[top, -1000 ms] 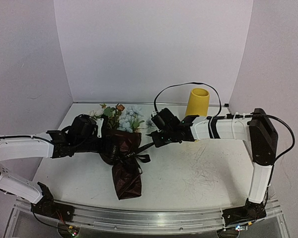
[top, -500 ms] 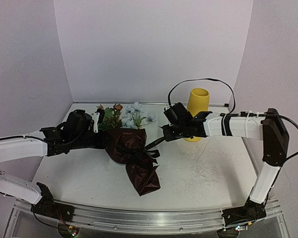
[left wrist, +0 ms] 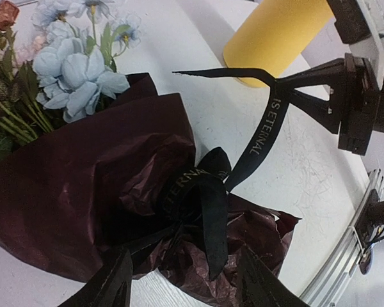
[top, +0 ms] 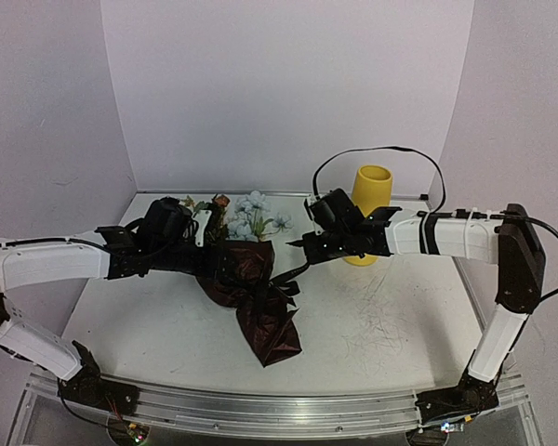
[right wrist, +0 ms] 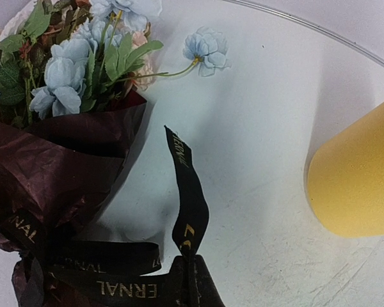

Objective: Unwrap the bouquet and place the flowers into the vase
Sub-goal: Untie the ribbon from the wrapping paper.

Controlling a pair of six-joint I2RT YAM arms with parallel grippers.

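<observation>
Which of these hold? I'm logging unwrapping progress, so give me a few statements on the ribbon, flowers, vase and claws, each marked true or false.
1. The right claw is shut on the black ribbon. True.
2. The yellow vase stands upright. True.
3. The flowers stand in the yellow vase. False: they sit in the dark red wrapping on the table.
4. The black ribbon is off the bouquet. False: it is knotted around the bouquet.
5. The left claw is clamped shut. False: its fingers stand apart.

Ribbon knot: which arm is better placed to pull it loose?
Right. The right gripper is shut on the ribbon tail, which leads to the knot; the left gripper stands open over the bouquet, holding nothing.
</observation>
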